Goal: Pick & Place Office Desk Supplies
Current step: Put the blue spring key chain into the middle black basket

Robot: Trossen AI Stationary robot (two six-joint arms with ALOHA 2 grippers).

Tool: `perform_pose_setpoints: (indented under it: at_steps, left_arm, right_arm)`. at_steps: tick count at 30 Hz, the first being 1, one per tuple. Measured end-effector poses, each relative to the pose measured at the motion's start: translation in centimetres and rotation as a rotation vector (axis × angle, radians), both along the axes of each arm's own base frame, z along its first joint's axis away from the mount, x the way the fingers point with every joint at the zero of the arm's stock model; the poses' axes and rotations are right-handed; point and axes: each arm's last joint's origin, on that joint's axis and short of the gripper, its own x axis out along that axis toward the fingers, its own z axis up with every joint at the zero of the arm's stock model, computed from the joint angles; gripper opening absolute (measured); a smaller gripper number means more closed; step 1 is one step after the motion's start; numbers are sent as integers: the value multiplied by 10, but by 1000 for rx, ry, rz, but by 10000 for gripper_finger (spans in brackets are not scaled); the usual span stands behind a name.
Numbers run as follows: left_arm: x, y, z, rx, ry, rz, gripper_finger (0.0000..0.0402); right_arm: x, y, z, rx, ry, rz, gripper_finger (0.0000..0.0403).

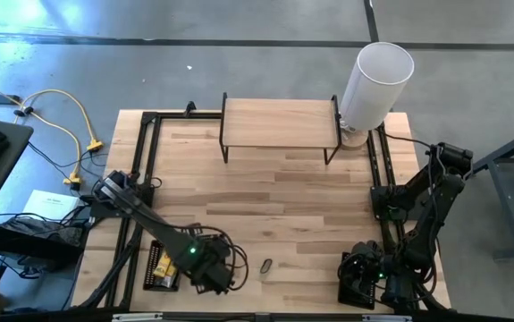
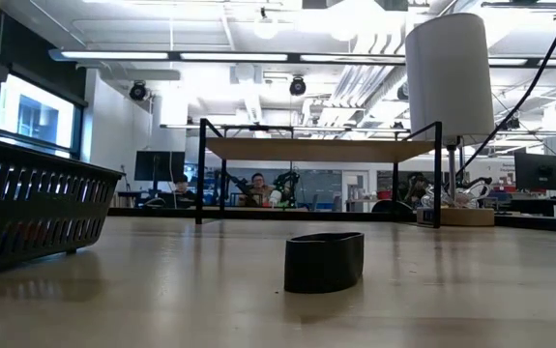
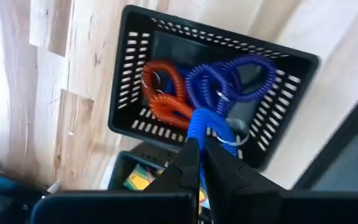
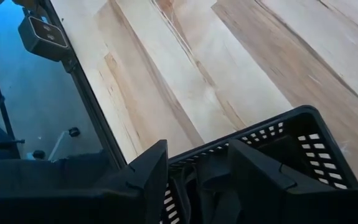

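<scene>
**Left arm's got a blue coil, right arm's parked over its tray**

While the right arm just sits at its corner, the left tool (image 3: 200, 163) is doing the interesting bit: its two fingers are pinched tight together on a blue coil loop (image 3: 205, 121), holding it right above a black mesh tray (image 3: 291, 106). Down in that tray I can see an orange coil loop (image 3: 165, 93) and a darker blue coil loop (image 3: 228, 81) tangled next to each other. Beside that tray sits a second one with small yellow packets (image 3: 135, 180) in it; from overhead those yellow bits show in the tray (image 1: 161, 265) near the tabletop's front left edge, just beside the left arm's wrist.

Out on the bare wood, a little apart from the left arm, lies a small black clip-like piece (image 1: 266, 265), all by itself. From tabletop level it looks like a dark oval band (image 2: 324, 261) standing on its edge.

Over at the front right corner, the right tool (image 4: 197, 168) hangs over the rim of another black mesh tray (image 4: 303, 134), fingers parted about halfway with nothing between them. I can't make out what's in that tray.

At the back there's a low wooden shelf (image 1: 279, 123) on black legs, and a tall white cylinder (image 1: 377, 82) stands just beside its right end.
</scene>
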Motion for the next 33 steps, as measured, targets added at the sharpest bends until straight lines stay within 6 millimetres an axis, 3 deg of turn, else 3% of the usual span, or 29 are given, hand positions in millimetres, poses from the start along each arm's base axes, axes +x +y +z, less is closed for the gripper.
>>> perform_pose_setpoints:
  at_steps: [4, 11, 25, 33]
  left_arm:
    - [0, 6, -14, 33, 46, 1, 1]
    - [4, 5, -36, 15, 24, -157, 6]
    - [4, 11, -37, 96, 9, -100, 22]
    - [3, 10, -37, 103, 19, -190, 24]
  right_arm:
    - [2, 0, 0, 8, -5, -9, 158]
    - [13, -2, 2, 49, -25, -47, 158]
    - [37, -13, 3, 41, -43, -83, 158]
    - [60, -18, 9, 40, -131, -27, 158]
